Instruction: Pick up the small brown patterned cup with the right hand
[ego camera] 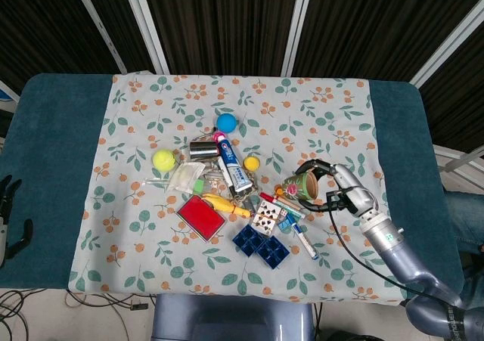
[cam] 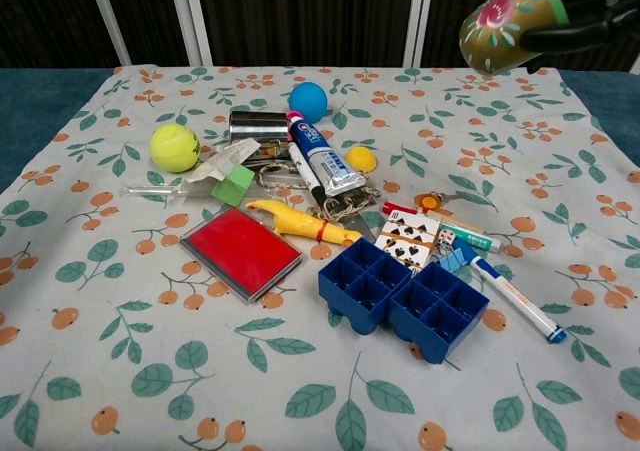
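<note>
The small brown patterned cup (ego camera: 303,184) (cam: 508,21), painted with pink flowers and a green rim, hangs high above the table, tilted onto its side. My right hand (ego camera: 340,187) (cam: 592,13) grips it, fingers wrapped around its upper part; in the chest view only the fingers show at the top right corner. My left hand (ego camera: 7,205) hovers over the table's left end, fingers apart, holding nothing.
A pile lies mid-table on the floral cloth (ego camera: 151,243): blue ball (cam: 308,101), tennis ball (cam: 174,146), toothpaste tube (cam: 320,166), metal can (cam: 257,126), red case (cam: 238,252), blue tray (cam: 404,302), playing card (cam: 408,241), marker (cam: 515,299), yellow toy (cam: 300,223).
</note>
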Action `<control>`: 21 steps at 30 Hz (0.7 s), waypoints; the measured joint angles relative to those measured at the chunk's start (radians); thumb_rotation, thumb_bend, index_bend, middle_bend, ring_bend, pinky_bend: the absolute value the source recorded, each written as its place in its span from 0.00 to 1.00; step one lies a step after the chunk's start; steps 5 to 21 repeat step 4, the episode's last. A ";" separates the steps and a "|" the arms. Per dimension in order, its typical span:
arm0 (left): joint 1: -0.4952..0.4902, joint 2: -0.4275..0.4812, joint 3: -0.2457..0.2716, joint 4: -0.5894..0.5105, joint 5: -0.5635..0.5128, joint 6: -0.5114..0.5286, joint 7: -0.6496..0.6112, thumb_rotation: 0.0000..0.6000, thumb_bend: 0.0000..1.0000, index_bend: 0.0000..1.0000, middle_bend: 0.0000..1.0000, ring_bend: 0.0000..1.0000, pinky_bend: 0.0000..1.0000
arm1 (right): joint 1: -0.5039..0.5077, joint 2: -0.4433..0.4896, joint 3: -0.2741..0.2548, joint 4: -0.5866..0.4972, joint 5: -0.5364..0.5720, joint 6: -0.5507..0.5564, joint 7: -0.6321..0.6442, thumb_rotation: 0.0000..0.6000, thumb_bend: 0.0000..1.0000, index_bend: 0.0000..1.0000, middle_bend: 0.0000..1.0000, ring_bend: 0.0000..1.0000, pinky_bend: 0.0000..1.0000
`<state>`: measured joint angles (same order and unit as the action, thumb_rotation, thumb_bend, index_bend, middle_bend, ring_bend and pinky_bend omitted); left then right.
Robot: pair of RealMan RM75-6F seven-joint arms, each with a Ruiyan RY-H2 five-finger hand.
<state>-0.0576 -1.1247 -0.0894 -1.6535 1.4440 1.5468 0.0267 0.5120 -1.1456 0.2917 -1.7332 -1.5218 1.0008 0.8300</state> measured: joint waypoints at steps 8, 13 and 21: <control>0.000 0.000 0.000 0.000 0.000 -0.001 0.000 1.00 0.50 0.00 0.00 0.01 0.07 | -0.016 0.039 -0.027 0.009 -0.075 0.060 0.157 1.00 0.31 0.49 0.46 0.47 0.45; 0.000 0.000 0.000 0.000 0.000 -0.001 0.000 1.00 0.50 0.00 0.00 0.01 0.07 | -0.016 0.039 -0.027 0.009 -0.075 0.060 0.157 1.00 0.31 0.49 0.46 0.47 0.45; 0.000 0.000 0.000 0.000 0.000 -0.001 0.000 1.00 0.50 0.00 0.00 0.01 0.07 | -0.016 0.039 -0.027 0.009 -0.075 0.060 0.157 1.00 0.31 0.49 0.46 0.47 0.45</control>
